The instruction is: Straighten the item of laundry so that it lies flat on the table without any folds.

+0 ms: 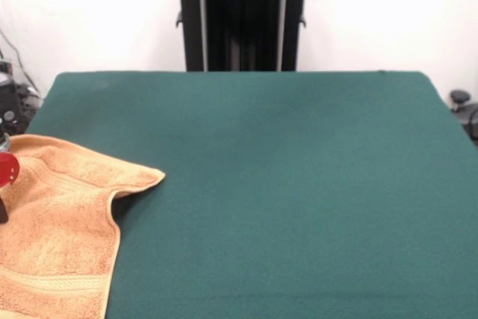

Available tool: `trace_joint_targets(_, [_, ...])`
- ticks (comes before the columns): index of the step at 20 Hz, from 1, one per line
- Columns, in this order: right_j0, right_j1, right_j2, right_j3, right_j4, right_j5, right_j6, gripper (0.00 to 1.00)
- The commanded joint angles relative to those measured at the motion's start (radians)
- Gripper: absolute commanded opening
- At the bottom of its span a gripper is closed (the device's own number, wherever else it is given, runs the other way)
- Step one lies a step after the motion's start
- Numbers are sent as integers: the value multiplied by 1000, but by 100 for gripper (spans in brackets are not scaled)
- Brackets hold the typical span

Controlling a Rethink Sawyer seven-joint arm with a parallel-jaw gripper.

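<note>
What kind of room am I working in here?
Probably a lab or test bench, not a home: a bare white wall, one large green felt-topped table holding only an orange towel, and a black machine pedestal behind it.
</note>
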Motion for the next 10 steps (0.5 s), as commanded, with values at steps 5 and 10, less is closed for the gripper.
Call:
trace_joint_targets(5, [148, 256, 37, 344, -76, -10, 65, 100])
trace_joint_targets(10, [131, 259, 50, 360, -53, -30, 74, 100])
